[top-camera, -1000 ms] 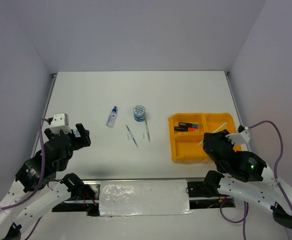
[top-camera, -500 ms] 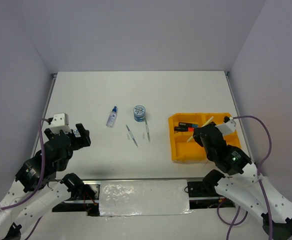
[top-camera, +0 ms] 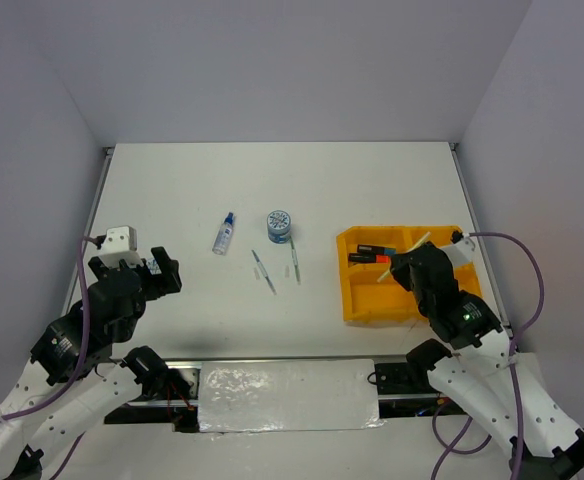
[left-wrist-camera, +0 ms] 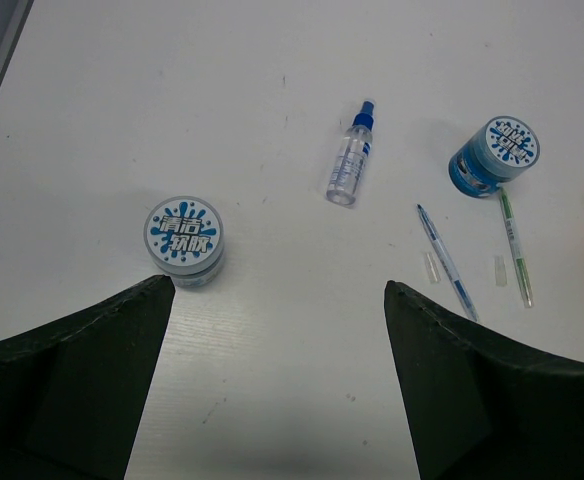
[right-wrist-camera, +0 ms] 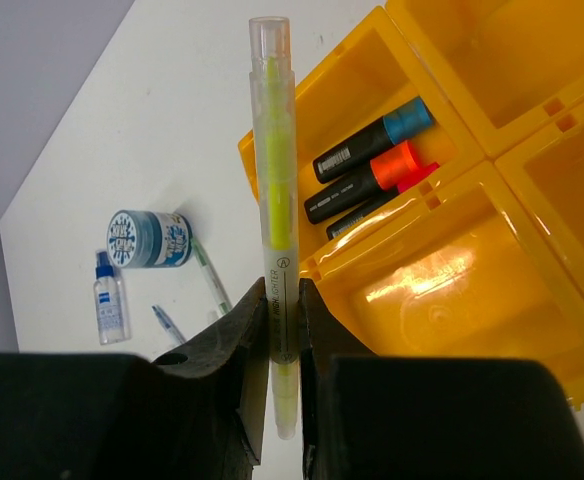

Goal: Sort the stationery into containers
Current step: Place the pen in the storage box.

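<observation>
My right gripper (right-wrist-camera: 280, 290) is shut on a clear highlighter with a yellow core (right-wrist-camera: 277, 200). In the top view this highlighter (top-camera: 402, 257) hangs tilted over the middle of the orange-yellow tray (top-camera: 370, 302). One back compartment of the tray (right-wrist-camera: 472, 270) holds three black highlighters (right-wrist-camera: 372, 165) with blue, orange and pink caps. My left gripper (left-wrist-camera: 277, 290) is open and empty above bare table, close to a blue-white pot (left-wrist-camera: 184, 238). Farther out lie a blue-capped clear bottle (left-wrist-camera: 350, 160), a second pot (left-wrist-camera: 497, 155), a blue pen (left-wrist-camera: 447, 262) and a green pen (left-wrist-camera: 515, 250).
Two small clear pen caps (left-wrist-camera: 432, 268) lie beside the pens. The other three tray compartments hold nothing that I can see. Grey walls close the table on three sides. A shiny plastic strip (top-camera: 287, 395) runs along the near edge between the arm bases.
My right arm has swung a little to the left over the tray, still holding the yellow highlighter. The left arm has not moved.
</observation>
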